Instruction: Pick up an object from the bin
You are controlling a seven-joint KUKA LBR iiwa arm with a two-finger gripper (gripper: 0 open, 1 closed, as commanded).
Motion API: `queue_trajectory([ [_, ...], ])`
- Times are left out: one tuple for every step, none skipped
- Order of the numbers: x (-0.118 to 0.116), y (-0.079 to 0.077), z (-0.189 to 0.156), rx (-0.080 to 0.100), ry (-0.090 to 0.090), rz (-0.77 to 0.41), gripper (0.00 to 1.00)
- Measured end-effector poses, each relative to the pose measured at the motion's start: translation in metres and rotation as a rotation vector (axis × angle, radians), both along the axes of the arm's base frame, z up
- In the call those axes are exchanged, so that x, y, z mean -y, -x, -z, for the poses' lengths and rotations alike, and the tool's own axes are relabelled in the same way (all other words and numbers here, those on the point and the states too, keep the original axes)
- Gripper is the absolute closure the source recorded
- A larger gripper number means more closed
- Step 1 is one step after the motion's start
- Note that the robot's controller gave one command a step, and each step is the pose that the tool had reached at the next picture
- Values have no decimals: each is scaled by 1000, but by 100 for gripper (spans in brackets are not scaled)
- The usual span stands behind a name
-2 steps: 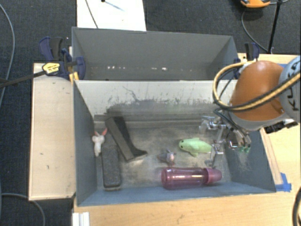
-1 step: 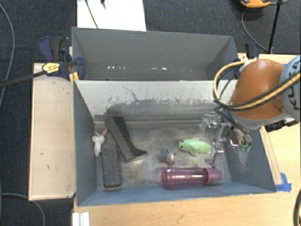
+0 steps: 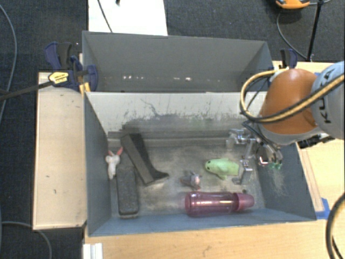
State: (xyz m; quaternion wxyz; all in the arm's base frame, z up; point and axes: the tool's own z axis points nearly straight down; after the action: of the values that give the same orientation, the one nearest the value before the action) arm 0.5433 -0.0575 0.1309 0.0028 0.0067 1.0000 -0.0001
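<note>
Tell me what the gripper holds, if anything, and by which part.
Cannot be told. The gripper is down at the right end of the light green thing; no clear hold is visible.

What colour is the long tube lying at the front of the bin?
The tube is translucent purple, seen best in the camera view.

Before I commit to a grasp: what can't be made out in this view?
Camera view:
1. Green thing: touching the gripper or just beside it, cannot tell.
2. Small grey-pink thing mid-floor: too small to identify.
3. White thing by the left wall: likewise.
4. Bin, far right corner: hidden under the arm's orange cover.
</note>
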Motion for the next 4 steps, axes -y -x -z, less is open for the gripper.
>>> queue_trajectory([
  [-16,9,39,1,0,-154,100],
  [-16,9,39,1,1,-154,100],
  [-16,0,-66,3,0,-122,100],
  [-16,0,-66,3,0,-122,100],
])
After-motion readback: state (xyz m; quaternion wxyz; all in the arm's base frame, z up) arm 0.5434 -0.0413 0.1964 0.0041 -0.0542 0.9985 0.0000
